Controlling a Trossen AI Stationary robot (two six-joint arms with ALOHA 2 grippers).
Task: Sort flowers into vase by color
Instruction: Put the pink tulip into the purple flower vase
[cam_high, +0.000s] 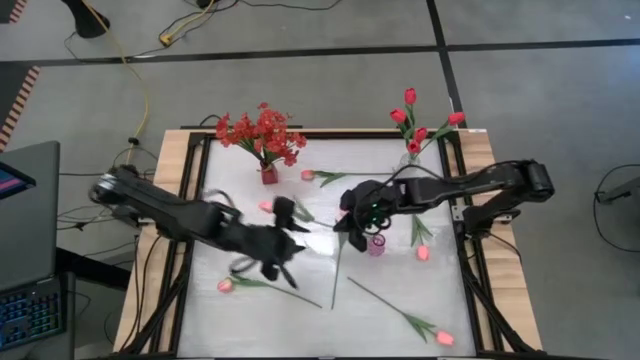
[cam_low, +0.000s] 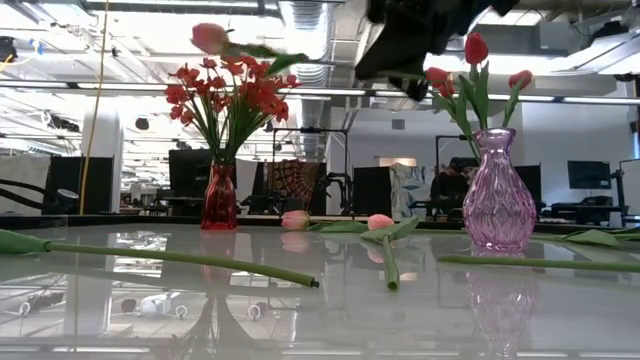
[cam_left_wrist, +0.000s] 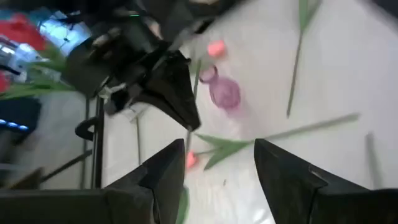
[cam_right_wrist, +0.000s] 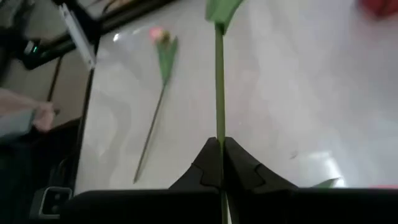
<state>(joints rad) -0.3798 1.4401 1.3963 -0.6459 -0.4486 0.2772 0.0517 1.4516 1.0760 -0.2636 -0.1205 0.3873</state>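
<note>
With the right gripper (cam_right_wrist: 221, 163) clamped on a pink tulip's stem (cam_right_wrist: 219, 87) above mid-table and the left gripper (cam_left_wrist: 217, 171) spread empty beside it, I'd bring the stem vertical over the small pink vase (cam_high: 376, 244).

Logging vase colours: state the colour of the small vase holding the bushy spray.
Red: the small vase is translucent red glass, seen best in the low view.

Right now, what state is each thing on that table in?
Right pincer: shut on a green flower stem.
Left pincer: open, empty.
Pink vase: upright, empty.
Red vase: upright, holding the red blossom spray.
Clear vase: holding red tulips.
Pink tulips: lying flat.
</note>
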